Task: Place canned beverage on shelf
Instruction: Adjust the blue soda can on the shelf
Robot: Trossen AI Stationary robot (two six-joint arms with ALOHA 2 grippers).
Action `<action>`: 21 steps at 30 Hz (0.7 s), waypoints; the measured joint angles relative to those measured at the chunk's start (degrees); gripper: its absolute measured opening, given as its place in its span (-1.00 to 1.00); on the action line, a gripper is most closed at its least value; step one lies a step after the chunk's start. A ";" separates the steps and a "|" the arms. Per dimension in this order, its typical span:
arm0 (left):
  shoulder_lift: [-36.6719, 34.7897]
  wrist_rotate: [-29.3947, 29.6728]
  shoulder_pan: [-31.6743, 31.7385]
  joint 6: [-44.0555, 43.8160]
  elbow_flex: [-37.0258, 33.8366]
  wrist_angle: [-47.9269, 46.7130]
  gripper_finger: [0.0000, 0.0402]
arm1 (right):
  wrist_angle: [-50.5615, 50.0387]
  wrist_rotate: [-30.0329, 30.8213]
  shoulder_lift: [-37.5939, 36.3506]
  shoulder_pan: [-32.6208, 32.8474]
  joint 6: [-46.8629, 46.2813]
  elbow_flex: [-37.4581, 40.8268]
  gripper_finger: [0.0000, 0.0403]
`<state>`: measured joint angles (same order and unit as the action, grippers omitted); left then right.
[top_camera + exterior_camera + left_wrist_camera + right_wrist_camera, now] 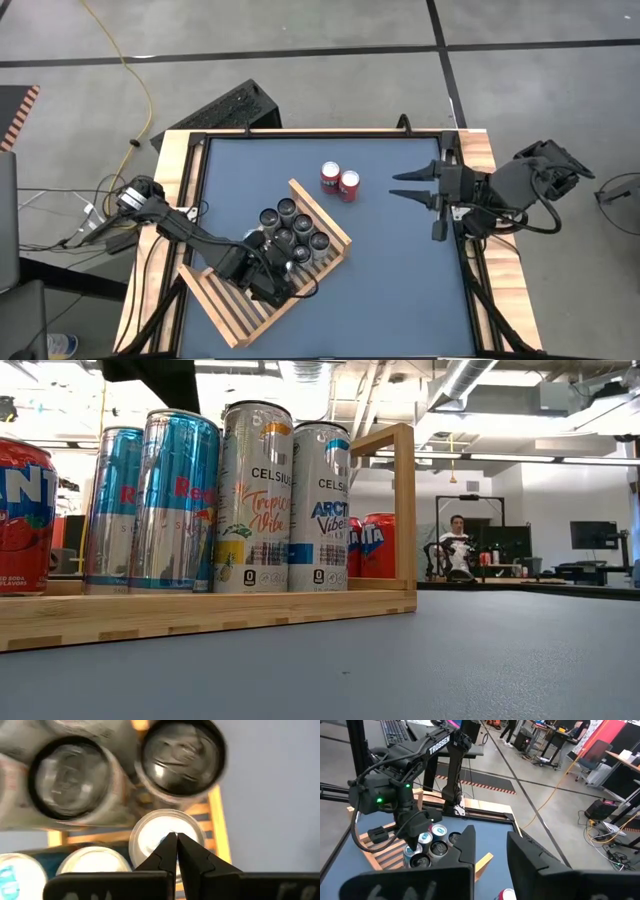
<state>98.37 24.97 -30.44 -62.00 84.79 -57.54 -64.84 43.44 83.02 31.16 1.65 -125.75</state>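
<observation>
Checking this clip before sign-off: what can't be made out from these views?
- High view: the left tool and arm cover part of the shelf and the cans beneath; their count is unclear.
- Low view: the two red cans are mostly hidden behind the Celsius cans; labels not fully readable.
- Left wrist view: the can tops are blurred; whether the shut tool touches the white one is unclear.
- Right wrist view: the red cans are mostly out of view.

Two black jointed arms with looping black cables, white "TROSSEN" lettering and a green light.
</observation>
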 joint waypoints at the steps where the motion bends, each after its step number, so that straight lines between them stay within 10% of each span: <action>1: 0.17 -0.82 0.00 0.04 0.00 0.51 -1.00 | -0.12 0.00 0.00 0.00 0.09 0.00 -0.58; 21: 1.07 -6.47 -1.86 -4.77 2.49 -1.42 -1.00 | -1.70 0.00 0.02 -0.02 1.23 -0.02 -0.58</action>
<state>99.44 18.50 -32.29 -66.76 87.29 -58.96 -66.54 43.44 83.05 31.14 2.88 -125.78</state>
